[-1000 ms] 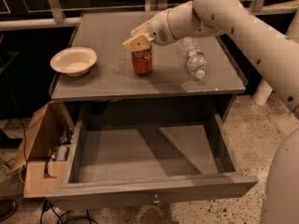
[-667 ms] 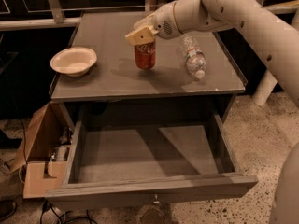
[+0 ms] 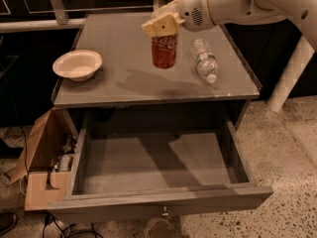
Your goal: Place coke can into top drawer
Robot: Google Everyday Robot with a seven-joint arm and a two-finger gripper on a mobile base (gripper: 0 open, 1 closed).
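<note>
So the tool (image 3: 162,29) is up over the back half of the table (image 3: 119,41), reaching in from the upper right on the end of the chunky white arm (image 3: 237,1), and its beige fingers (image 3: 155,26) are pinching the coke can (image 3: 164,51) right at its top. The can hangs upright under the tool, red with the white script facing the camera, roughly in the middle of the table. Its bottom is well clear of the surface, and there's a dark shadow on the tabletop just in front of it and to the left. Just to the right of the can a clear water bottle (image 3: 204,59) lies on its side with its cap pointing toward the front edge, near the can but not touching it. Over on the left side of the table sits a shallow white bowl (image 3: 77,64), well apart from the can. Below the table the top drawer (image 3: 163,201) stands wide open toward the camera, nothing visible inside, just the bare grey bottom with shadow across it, and the small knob (image 3: 164,212) shows on the front panel. A cardboard box (image 3: 42,148) with some bits in it sits on the speckled floor (image 3: 292,148) to the left of the drawer
</note>
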